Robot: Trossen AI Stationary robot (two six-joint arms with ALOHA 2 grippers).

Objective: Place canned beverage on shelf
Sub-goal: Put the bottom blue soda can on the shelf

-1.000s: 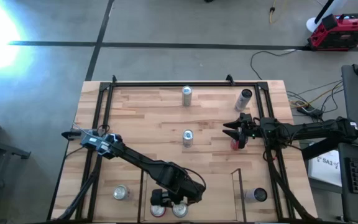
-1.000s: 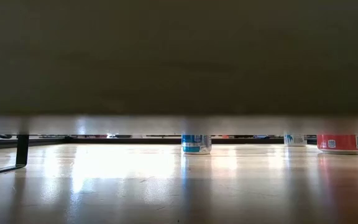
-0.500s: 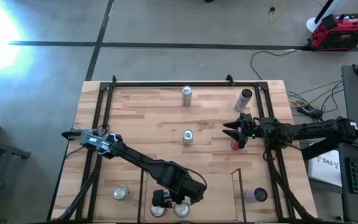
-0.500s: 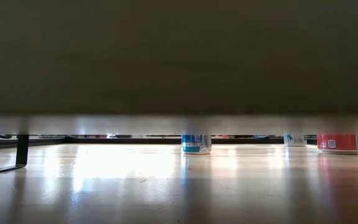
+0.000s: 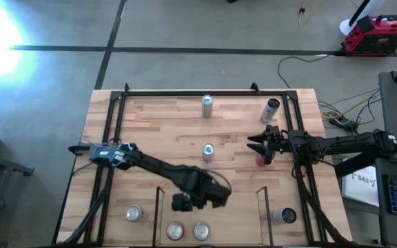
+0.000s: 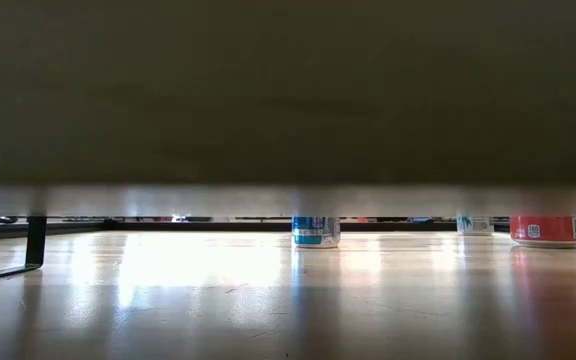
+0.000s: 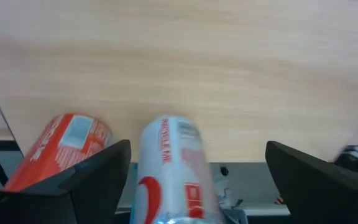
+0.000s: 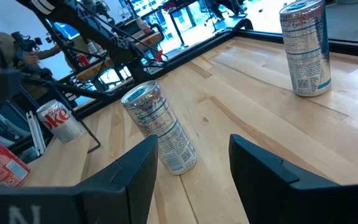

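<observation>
The shelf (image 5: pixel 209 219) is the small bay at the table's near edge, between two short black rails. A red can (image 5: pixel 176 231) and a white-and-red can (image 5: pixel 200 231) stand upright on its wood floor; both also show in the left wrist view, the red can (image 7: pixel 61 149) and the white-and-red can (image 7: pixel 173 171). My left gripper (image 5: pixel 183 202) (image 7: pixel 197 152) is open and empty, just on the far side of the two cans and clear of them. My right gripper (image 5: pixel 256 145) (image 8: pixel 191 168) is open and empty at the table's right, beside a red can (image 5: pixel 260 160).
Silver cans stand at the table's middle (image 5: pixel 208 153) (image 8: pixel 160 134) and far edge (image 5: pixel 207 105). Another (image 5: pixel 272 109) stands upright at the far right. One can (image 5: pixel 135 213) stands left of the shelf and one (image 5: pixel 284 216) right of it. A black frame (image 5: pixel 205 90) rims the table.
My left gripper has drawn back from the two cans in the shelf toward the table's far edge. The cans have stayed upright on the shelf floor.
</observation>
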